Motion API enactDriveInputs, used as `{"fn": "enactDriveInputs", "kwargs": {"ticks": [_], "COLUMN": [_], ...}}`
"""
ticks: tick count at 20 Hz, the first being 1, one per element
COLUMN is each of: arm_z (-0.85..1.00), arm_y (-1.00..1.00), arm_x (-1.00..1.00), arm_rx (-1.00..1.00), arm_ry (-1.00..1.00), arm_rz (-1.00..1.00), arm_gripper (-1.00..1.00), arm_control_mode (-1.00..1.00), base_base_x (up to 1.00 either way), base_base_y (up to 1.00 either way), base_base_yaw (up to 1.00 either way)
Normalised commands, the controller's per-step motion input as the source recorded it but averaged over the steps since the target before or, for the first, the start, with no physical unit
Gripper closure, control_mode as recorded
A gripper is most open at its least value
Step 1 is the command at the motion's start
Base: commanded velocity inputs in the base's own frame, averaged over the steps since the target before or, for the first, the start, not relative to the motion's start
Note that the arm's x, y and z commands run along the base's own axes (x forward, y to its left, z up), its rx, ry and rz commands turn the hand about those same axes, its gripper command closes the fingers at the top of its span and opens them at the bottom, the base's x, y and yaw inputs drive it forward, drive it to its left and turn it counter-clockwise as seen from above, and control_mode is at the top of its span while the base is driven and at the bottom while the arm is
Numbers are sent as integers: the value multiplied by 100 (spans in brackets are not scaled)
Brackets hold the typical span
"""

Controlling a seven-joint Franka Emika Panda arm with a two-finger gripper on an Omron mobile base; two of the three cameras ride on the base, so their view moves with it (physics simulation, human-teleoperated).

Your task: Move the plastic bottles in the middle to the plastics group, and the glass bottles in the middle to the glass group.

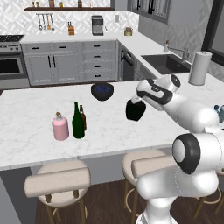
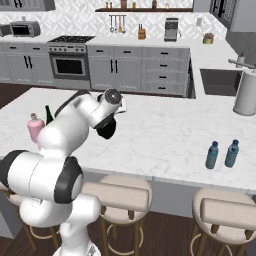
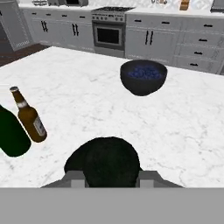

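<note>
Gripper (image 3: 109, 177) jaws pinch neck of squat black bottle (image 1: 135, 110), bottle hanging clear above island counter (image 1: 35, 109). Green wine bottle (image 1: 78, 122) stands beside brown bottle (image 1: 82, 117), near pink bottle (image 1: 60, 127). Two blue bottles (image 2: 222, 154) close together.

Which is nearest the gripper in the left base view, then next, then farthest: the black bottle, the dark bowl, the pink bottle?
1. Black bottle: held in the gripper.
2. Dark bowl: behind it, toward the cabinets.
3. Pink bottle: far left on the island.
</note>
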Motion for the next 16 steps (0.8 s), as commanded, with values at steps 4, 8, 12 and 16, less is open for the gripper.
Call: {"fn": "enactDriveInputs", "kwargs": {"ticks": [4, 8, 12, 16], "arm_z": [-1, -16, -24, -12], "arm_y": [100, 100, 67, 35], "arm_x": [14, 21, 0, 2], "arm_rx": [-15, -19, -9, 0], "arm_ry": [14, 21, 6, 0], "arm_rz": [28, 28, 24, 18], "arm_gripper": [100, 100, 100, 100], "arm_control_mode": [-100, -100, -100, -100], "base_base_x": [0, 0, 0, 0], "base_base_y": [0, 0, 0, 0], "base_base_yaw": [0, 0, 0, 0]}}
